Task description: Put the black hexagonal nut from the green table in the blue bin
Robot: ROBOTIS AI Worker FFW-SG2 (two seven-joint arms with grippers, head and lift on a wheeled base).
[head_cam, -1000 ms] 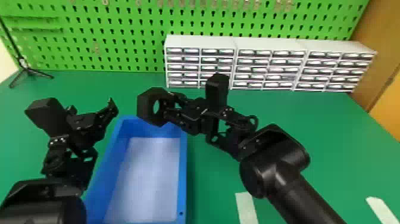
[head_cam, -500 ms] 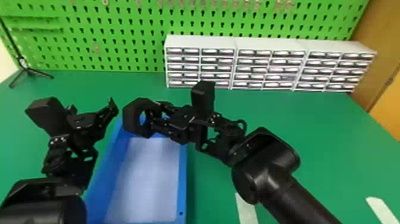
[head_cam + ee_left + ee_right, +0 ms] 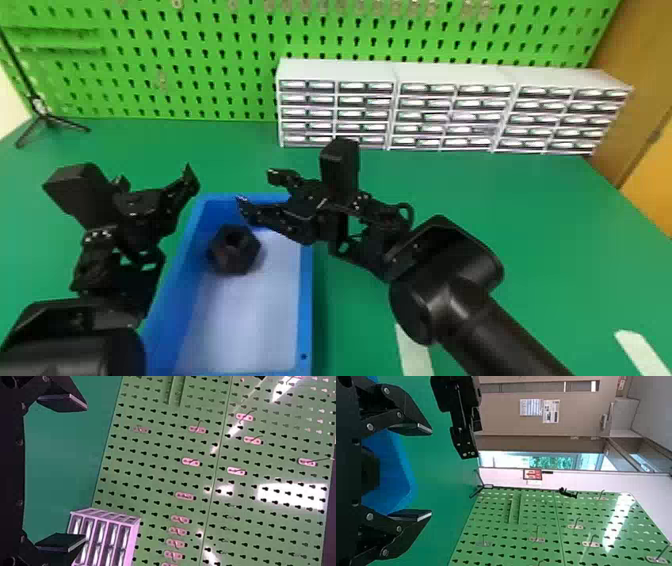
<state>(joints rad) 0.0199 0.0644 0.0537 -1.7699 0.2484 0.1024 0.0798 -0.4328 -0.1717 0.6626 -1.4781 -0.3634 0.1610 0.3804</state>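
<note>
- The black hexagonal nut (image 3: pixel 235 250) is inside the blue plastic bin (image 3: pixel 306 310), toward its far end and near its left wall, with the hole showing upward to my head camera. I can't tell whether it lies flat on the pale floor or is still settling.
- If it has any tumble left, it could knock the wall and end up tilted; with the bin walls around it, I doubt it would get out.
- My right gripper (image 3: pixel 256 187) is spread wide with nothing between its fingers, above the bin's far end. From the right wrist camera, the nut shows down beyond the fingers, clear of both.
- That arm comes in from the bottom edge at right and reaches across to the left, its fingers pointing left. If I pull back too low, a fingertip or the linkage could catch the rim and drag the bin along the green table (image 3: pixel 475 210).
- My left gripper (image 3: pixel 155 177) is parked just outside the bin's left side, also wide and holding nothing. Any further leftward sweep of the right arm risks a bump between the two.
- I judge the placing as good as done: I'd lift the right arm straight up first, then draw it back right.
- Beyond stand the white drawer units (image 3: pixel 450 110) before a green pegboard (image 3: pixel 200 65).
</note>
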